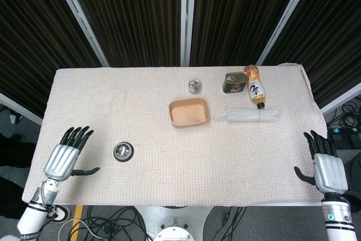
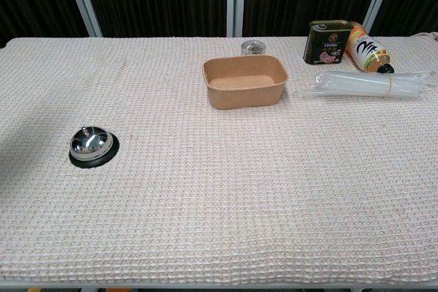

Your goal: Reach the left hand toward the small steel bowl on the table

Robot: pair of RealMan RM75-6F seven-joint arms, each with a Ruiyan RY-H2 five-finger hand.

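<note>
The small steel bowl (image 1: pixel 195 86) (image 2: pixel 253 47) stands at the back middle of the cloth-covered table (image 1: pixel 113 105), just behind the brown paper tray (image 1: pixel 189 112) (image 2: pixel 244 81). My left hand (image 1: pixel 65 156) hovers over the table's front left part, fingers spread and empty, far from the bowl and just left of the silver call bell (image 1: pixel 123 150) (image 2: pixel 92 144). Past the table's front right corner, my right hand (image 1: pixel 326 167) is open and holds nothing. Neither hand shows in the chest view.
A dark green tin (image 1: pixel 233 82) (image 2: pixel 328 42), an orange bottle lying on its side (image 1: pixel 255 87) (image 2: pixel 367 52) and a clear plastic sleeve (image 1: pixel 252 115) (image 2: pixel 363 85) lie at the back right. Dark curtains hang behind the table.
</note>
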